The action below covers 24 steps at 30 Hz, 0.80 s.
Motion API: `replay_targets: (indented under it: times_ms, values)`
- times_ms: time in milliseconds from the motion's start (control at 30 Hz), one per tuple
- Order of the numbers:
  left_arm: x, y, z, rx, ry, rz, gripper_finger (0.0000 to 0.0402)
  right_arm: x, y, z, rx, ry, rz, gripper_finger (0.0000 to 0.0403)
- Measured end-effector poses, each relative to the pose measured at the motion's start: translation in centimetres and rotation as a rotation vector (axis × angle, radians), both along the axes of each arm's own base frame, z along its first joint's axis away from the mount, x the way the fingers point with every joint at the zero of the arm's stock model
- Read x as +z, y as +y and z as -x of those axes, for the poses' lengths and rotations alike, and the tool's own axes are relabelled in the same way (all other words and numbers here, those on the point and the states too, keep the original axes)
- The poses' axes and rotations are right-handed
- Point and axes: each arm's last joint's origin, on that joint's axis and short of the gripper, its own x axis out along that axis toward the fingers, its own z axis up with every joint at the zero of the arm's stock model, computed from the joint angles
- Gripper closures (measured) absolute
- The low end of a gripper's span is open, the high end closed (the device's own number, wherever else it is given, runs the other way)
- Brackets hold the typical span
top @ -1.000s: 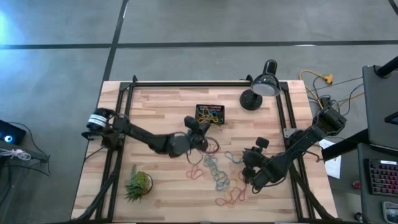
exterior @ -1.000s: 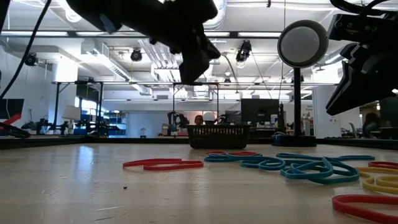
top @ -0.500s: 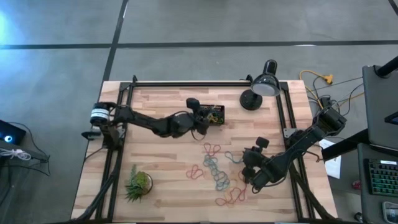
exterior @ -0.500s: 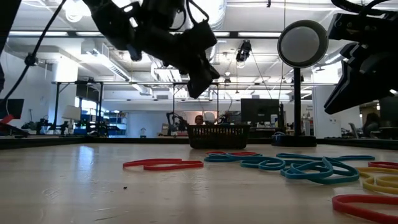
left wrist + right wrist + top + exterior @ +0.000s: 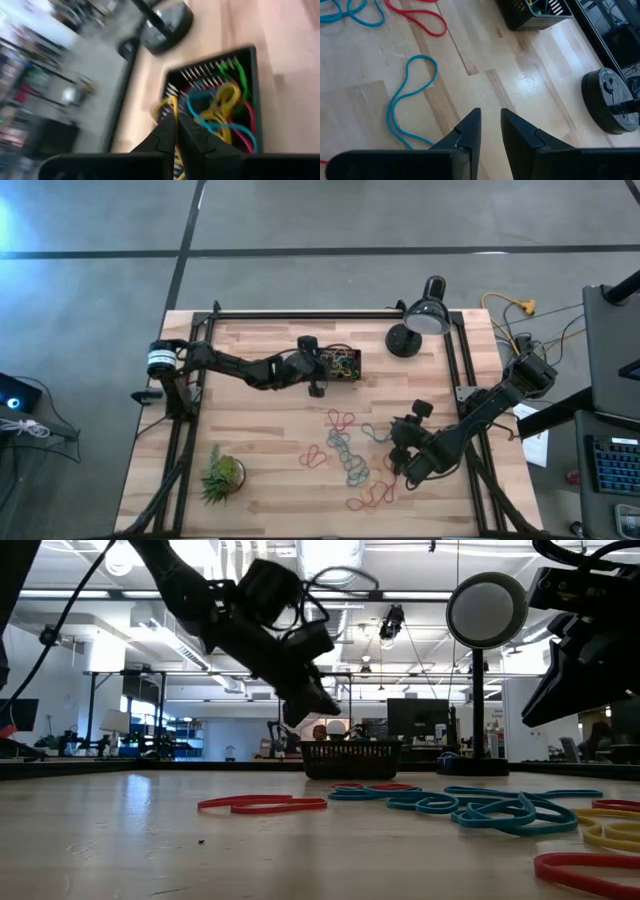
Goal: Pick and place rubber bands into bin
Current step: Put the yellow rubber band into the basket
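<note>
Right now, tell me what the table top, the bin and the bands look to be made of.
Table top: pale wood planks with visible grain and seams, lightly glossy. Bin: probably black plastic, matte, with slotted walls. Rubber bands: thin, floppy coloured loops lying limp in curls, most likely rubber.

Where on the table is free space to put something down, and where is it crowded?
Free: bare wood between the plant and the left hand, and left of the bin. Crowded: the rubber bands beside the right hand; the lamp fills the far right corner.
</note>
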Motion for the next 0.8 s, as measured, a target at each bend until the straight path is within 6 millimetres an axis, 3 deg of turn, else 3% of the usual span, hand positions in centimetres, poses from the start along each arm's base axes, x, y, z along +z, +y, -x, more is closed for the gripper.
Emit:
replay_targets:
  times_ms: [167, 567, 800]
  values:
    - [-0.9, 1.7, 0.7, 0.032, 0.026, 0.153, 0.0401, 0.0, 0.0, -0.1, -0.001, -0.009, -0.007, 0.0335]
    - [-0.7, 2.7, 0.7, -0.125, 0.004, 0.415, 0.0401, 0.0, 0.1, -0.2, -0.005, -0.023, -0.019, 0.0335]
    - [-0.7, 2.8, 0.7, -0.128, 0.008, 0.427, 0.0387, 0.0, 0.2, -0.3, -0.001, -0.026, -0.021, 0.0335]
